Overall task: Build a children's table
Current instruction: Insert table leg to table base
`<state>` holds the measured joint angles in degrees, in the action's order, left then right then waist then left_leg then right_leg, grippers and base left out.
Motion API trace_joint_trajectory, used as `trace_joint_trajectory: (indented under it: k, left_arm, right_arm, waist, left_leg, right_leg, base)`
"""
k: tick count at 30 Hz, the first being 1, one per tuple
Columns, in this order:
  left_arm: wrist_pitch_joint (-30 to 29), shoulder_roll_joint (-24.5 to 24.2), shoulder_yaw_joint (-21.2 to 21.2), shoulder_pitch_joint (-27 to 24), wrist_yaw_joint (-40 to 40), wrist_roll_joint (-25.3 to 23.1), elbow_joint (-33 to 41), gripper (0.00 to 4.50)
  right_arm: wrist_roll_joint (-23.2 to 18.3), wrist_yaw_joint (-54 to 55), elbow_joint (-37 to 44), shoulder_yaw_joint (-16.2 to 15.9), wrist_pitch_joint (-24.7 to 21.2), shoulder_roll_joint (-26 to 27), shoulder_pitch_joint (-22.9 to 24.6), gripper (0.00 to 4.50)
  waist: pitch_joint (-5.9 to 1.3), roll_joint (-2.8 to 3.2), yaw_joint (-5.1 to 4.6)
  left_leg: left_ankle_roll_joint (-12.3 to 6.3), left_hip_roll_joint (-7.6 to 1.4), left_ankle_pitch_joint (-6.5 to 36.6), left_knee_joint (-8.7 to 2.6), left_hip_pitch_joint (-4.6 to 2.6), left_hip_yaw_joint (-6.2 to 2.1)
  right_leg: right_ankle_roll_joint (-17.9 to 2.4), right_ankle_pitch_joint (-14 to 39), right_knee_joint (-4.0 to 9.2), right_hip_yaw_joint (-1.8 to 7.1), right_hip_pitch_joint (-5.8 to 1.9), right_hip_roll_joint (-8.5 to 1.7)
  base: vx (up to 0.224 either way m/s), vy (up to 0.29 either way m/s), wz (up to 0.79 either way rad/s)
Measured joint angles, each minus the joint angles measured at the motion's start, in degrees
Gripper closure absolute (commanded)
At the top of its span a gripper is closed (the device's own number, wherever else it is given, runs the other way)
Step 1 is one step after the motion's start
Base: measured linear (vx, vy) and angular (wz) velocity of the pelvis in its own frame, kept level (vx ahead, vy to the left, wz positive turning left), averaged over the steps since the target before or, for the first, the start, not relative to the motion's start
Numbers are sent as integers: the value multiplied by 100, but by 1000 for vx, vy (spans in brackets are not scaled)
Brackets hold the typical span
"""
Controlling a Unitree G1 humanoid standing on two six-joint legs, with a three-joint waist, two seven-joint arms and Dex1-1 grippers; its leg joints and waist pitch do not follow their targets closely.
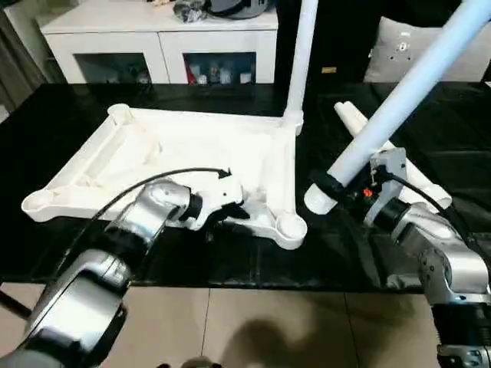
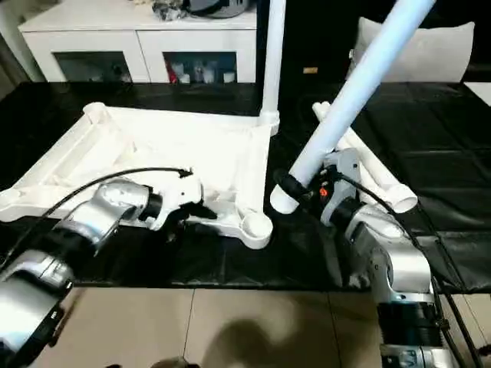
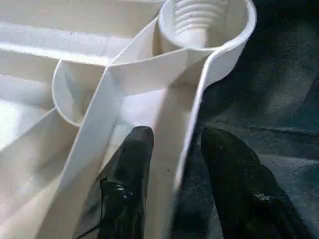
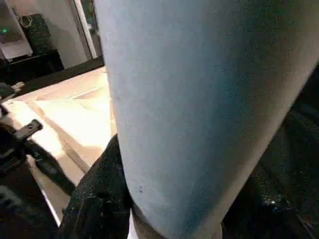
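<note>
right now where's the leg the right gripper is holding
In the left eye view, the leg slants up toward the right from the right gripper, its lower end just right of the tabletop's near right corner socket.

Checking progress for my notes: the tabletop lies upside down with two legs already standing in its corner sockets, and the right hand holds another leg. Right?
Not quite: one leg stands in a socket of the tabletop, as the left eye view shows. The right hand does hold another leg.

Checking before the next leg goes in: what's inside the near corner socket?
Ribbed threads line the near socket; no leg in it. Its bottom is hidden from view.
</note>
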<state>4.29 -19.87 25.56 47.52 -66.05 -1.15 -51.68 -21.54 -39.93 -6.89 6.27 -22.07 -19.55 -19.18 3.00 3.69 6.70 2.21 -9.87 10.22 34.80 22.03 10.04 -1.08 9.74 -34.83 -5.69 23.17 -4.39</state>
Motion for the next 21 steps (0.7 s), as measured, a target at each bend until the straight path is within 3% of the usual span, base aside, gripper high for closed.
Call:
trace_joint_trajectory:
  k: [12, 16, 21]
  left_arm:
    - [221, 196, 7, 420, -149, -324, -1067, 382]
    - [-350, 377, -91, 575, 261, -356, -1200, 410]
    - [-1415, 770, -736, 568, 1060, 83, -1192, 426]
  right_arm:
    - [-48, -117, 30, -112, -35, -27, 112, 261]
    - [-65, -60, 75, -119, -150, -1, 111, 261]
    - [-64, 49, 121, -143, -194, 92, 108, 261]
  waist:
    - [-2, 35, -15]
    - [-5, 40, -67]
    - [-7, 40, -181]
  left_leg:
    - [-1, -1, -1, 2, -2, 0]
    - [-1, 0, 0, 6, -8, 0]
    - [-3, 0, 1, 2, -3, 2]
  right_leg:
    - [-2, -2, 1, -3, -2, 0]
    - [-6, -4, 2, -2, -7, -1]
    - [-35, -21, 4, -4, -4, -1]
  base:
    - [0, 0, 0]
    - [0, 0, 0]
    - [0, 0, 0]
